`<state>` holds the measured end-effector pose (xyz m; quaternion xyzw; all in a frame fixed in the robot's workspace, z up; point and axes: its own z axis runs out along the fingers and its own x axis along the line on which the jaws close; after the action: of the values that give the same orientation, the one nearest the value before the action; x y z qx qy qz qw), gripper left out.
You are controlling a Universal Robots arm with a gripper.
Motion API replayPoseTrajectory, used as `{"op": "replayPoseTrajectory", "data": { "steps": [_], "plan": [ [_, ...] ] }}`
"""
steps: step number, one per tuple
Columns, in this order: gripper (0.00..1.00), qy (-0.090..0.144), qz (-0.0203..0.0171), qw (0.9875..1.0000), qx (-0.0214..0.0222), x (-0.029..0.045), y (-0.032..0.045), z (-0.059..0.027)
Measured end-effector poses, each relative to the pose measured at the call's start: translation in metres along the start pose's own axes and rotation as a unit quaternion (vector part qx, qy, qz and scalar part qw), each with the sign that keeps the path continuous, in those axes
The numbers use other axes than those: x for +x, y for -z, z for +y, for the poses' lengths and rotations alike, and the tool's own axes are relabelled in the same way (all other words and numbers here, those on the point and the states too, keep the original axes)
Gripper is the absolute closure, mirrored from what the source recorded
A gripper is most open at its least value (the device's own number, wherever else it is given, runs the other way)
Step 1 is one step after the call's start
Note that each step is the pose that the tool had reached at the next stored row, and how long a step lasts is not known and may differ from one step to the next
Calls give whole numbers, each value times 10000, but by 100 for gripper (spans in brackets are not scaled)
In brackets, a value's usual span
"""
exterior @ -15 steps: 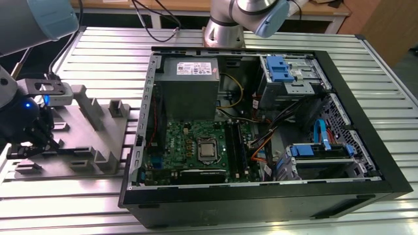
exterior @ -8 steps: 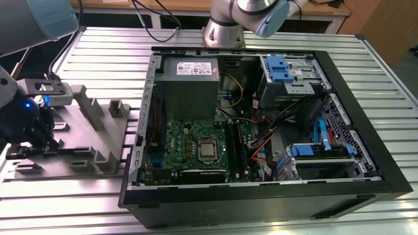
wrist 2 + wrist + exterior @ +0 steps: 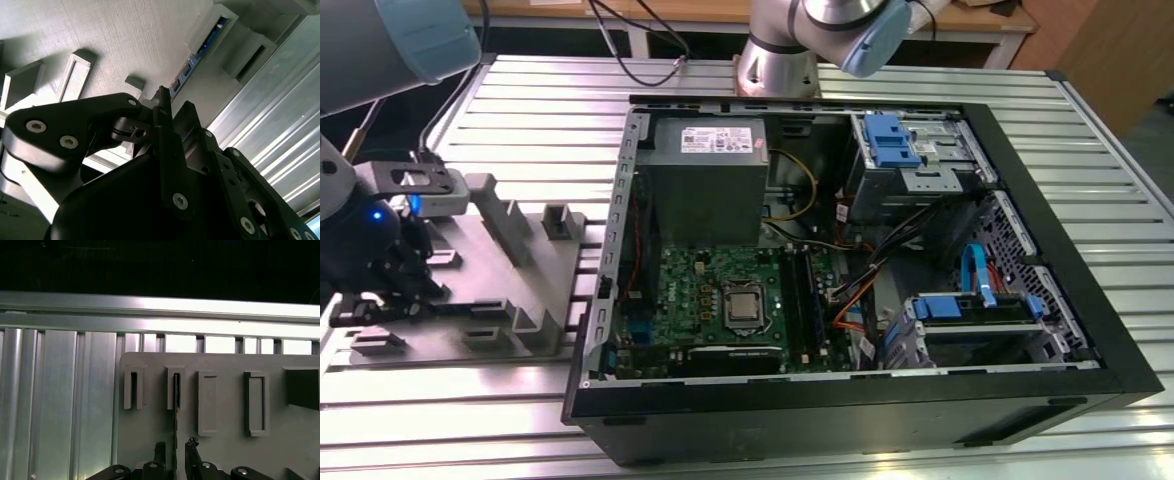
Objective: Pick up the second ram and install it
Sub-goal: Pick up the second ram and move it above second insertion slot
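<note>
The second ram [image 3: 175,407] stands on edge in the grey plastic tray [image 3: 145,435], its far end seated in one of the tray's slotted posts [image 3: 170,387]. In the first wrist view the jaws are apart, one finger [image 3: 160,454] on each side of the stick, with a slim gap on both sides. The second wrist view shows the ram's blue-green face [image 3: 198,56] running along its slot just past the black fingertips [image 3: 162,102]. In the exterior view the tray [image 3: 467,305] lies on the ribbed aluminium counter [image 3: 520,100] at the exterior view's left, with the arm's dark wrist [image 3: 374,270] low over it. Just beside the tray lies an open computer case [image 3: 1107,330], its green motherboard [image 3: 707,285] exposed
</note>
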<state>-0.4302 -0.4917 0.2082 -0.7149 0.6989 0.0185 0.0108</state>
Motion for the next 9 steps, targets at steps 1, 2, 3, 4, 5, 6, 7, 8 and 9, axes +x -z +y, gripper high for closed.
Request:
{"op": "replayPoseTrajectory", "data": {
  "steps": [1, 2, 3, 4, 5, 6, 7, 8, 9],
  "plan": [
    [71, 54, 1, 10000, -2, 0, -4, 0],
    [71, 104, 1, 9999, -5, 0, -10, 0],
    [71, 132, 1, 9999, -5, 0, -19, 0],
    [71, 142, 2, 9999, -6, 1, -27, 0],
    [71, 146, 2, 9999, -7, 1, -35, 0],
    [71, 146, 2, 9999, -7, 1, -39, 0],
    [71, 147, 2, 9999, -8, 1, -40, 0],
    [71, 147, 2, 9999, -7, 0, -43, 0],
    [71, 146, 1, 9999, -7, -1, -47, 0]
  ]
}}
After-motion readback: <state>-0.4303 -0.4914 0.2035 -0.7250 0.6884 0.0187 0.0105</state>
